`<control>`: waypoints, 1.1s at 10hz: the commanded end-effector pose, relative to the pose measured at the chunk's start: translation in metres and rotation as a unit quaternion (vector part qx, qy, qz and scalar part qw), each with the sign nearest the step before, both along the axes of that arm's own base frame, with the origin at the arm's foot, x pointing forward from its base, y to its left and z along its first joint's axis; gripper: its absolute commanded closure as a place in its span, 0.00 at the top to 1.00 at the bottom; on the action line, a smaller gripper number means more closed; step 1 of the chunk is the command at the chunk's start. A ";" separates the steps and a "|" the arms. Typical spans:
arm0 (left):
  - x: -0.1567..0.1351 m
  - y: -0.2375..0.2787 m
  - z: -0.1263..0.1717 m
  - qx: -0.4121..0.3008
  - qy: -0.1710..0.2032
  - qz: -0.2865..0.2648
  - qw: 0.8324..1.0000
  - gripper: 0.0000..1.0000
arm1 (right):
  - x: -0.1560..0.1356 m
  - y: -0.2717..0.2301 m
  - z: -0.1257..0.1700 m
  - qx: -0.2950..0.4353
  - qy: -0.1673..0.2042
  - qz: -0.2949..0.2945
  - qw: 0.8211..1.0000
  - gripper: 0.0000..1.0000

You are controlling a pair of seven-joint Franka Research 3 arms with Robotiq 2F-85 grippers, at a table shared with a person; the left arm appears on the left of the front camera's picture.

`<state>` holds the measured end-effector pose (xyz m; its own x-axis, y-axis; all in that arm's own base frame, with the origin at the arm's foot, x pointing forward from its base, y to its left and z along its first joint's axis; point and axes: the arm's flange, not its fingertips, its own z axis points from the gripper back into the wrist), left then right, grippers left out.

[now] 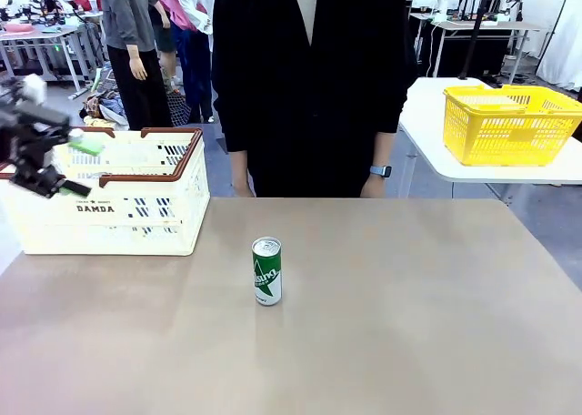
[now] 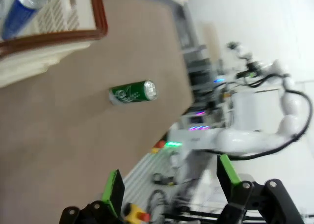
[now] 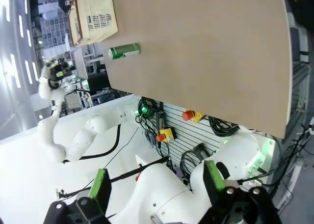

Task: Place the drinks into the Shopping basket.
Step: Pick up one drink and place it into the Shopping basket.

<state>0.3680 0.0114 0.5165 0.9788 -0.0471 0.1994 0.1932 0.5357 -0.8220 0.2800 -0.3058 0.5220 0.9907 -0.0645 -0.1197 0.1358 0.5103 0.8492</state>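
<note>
Green can (image 1: pixel 266 271) stands upright at centre frame on the counter (image 1: pixel 409 324); left gripper (image 1: pixel 65 167), fingers spread, should descend squarely around its middle before closing.

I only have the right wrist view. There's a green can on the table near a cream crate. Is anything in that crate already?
Observer: Yes. The left wrist view looks past the Shopping basket's brown rim at a blue can inside.
Operator: Where's the left gripper?
Observer: The left gripper hangs open by the basket's near left corner in the front view, holding nothing.
Operator: Is the green can upright?
Observer: Yes, the green can stands on its base mid-table, apart from the basket.
Operator: Is the person touching it?
Observer: No, the person's hand hangs at the table's far edge.
</note>
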 end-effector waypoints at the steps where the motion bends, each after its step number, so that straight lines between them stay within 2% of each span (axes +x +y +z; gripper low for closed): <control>1: 0.014 -0.094 0.059 0.187 -0.036 -0.015 0.982 1.00 | -0.002 0.001 0.002 -0.002 0.005 0.000 1.000 1.00; 2: 0.019 -0.140 0.073 0.246 -0.047 -0.008 0.968 1.00 | -0.002 0.001 0.002 -0.002 0.005 0.000 1.000 1.00; 3: 0.016 -0.207 0.070 0.342 -0.077 0.011 0.936 1.00 | -0.002 0.001 0.002 -0.002 0.005 0.000 1.000 1.00; 4: 0.009 -0.240 0.059 0.380 -0.097 0.009 0.920 1.00 | -0.002 0.001 0.002 -0.002 0.005 0.000 1.000 1.00; 5: -0.001 -0.279 0.036 0.428 -0.096 -0.021 0.898 1.00 | -0.002 0.001 0.002 -0.002 0.005 0.000 1.000 1.00; 6: -0.001 -0.286 0.026 0.432 -0.105 -0.009 0.896 1.00 | -0.002 0.001 0.002 -0.002 0.005 0.000 1.000 1.00; 7: -0.019 -0.277 0.062 0.358 -0.132 -0.029 0.924 1.00 | -0.002 0.001 0.002 -0.002 0.005 0.000 1.000 1.00; 9: -0.019 -0.277 0.062 0.358 -0.132 -0.029 0.924 1.00 | -0.002 0.001 0.002 -0.002 0.005 0.000 1.000 1.00; 10: -0.015 -0.296 0.041 0.391 -0.130 -0.030 0.911 1.00 | -0.002 0.001 0.002 -0.002 0.005 0.000 1.000 1.00; 11: -0.007 -0.312 0.024 0.413 -0.101 0.004 0.905 1.00 | -0.002 0.001 0.002 -0.002 0.005 0.000 1.000 1.00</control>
